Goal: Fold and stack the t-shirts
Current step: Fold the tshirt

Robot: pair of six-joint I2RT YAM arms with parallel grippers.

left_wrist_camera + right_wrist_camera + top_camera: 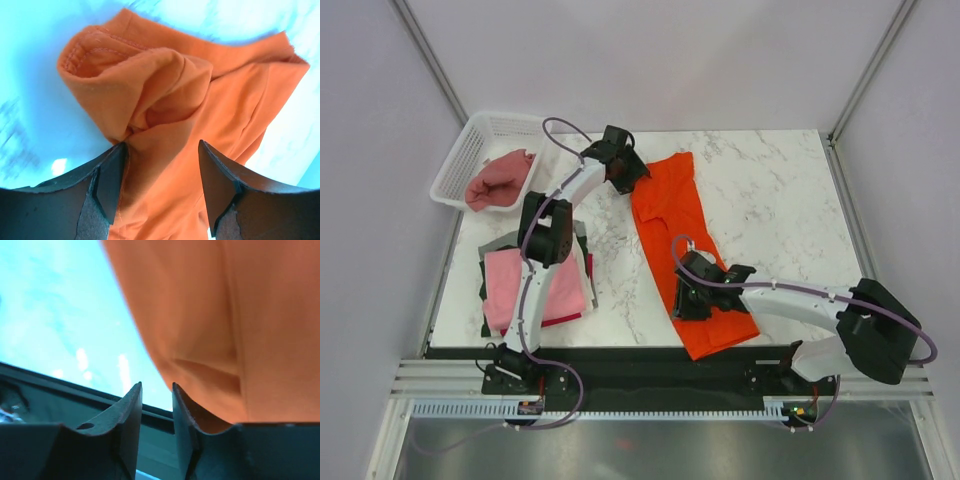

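Note:
A bright orange t-shirt (672,215) lies folded into a long strip down the middle of the marble table. My left gripper (628,172) hangs over the strip's far left corner with its jaws wide apart; in the left wrist view (162,145) a bunched sleeve of the orange shirt (165,85) lies under and between the fingers. My right gripper (688,300) is at the strip's near left edge. In the right wrist view (156,386) its jaws stand a narrow gap apart with nothing between them, and the orange cloth (240,315) lies just beside the right finger.
A pile of folded shirts, light pink (535,285) on top with grey, dark and red edges showing, sits at the near left. A white mesh basket (470,140) at the far left holds a dusty rose shirt (500,180). The table's dark front edge (60,380) is close to my right gripper.

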